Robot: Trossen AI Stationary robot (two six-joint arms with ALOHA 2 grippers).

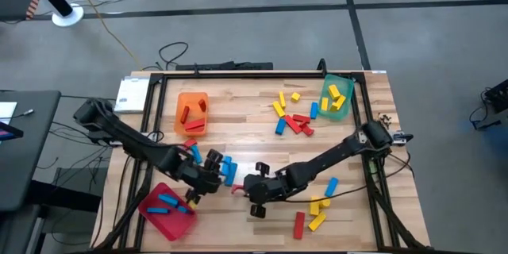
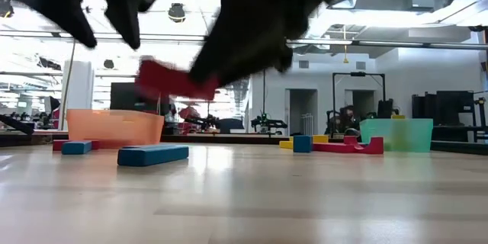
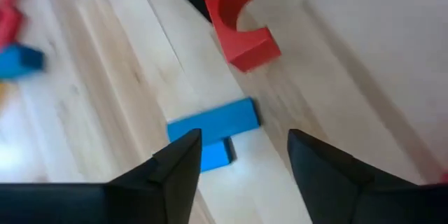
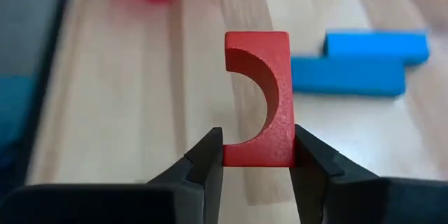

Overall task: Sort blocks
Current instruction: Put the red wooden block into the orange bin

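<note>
Your left gripper (image 1: 208, 176) hovers with jaws apart and empty over the blue blocks (image 3: 213, 122), just beside the red tray (image 1: 155, 221), likely ready to grab a block. To its right, your right gripper (image 4: 257, 155) pinches the red arch block (image 4: 260, 105), lifted off the table, probably bound for your left gripper.
</note>
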